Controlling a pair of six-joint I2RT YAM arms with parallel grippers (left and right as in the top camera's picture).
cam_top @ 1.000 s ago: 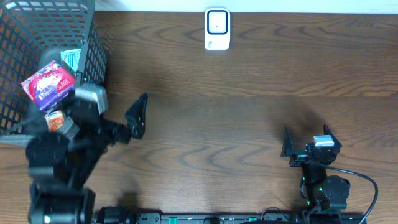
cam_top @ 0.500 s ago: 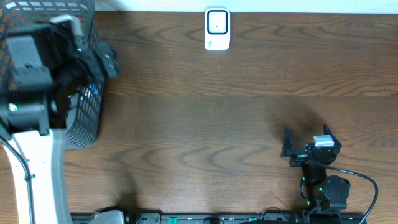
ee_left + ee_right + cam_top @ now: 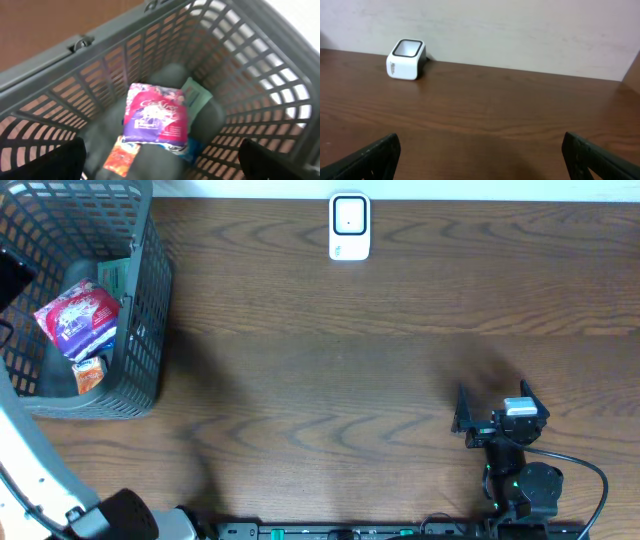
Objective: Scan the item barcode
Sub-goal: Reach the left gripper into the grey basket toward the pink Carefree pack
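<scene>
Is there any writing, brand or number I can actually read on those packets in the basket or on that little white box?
No text here is legible.
Pink and purple packet: white script lettering, too blurred to read.
Orange packet: print too small.
Pale green packet: nothing legible.
White box: a small dark mark on its side, too small to read.

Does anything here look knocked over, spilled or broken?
Nothing stands out. The grey basket stands upright on the table. The pink packet and an orange packet lie loosely inside it. The white scanner sits upright at the table's far edge. Nothing is spilled.
</scene>
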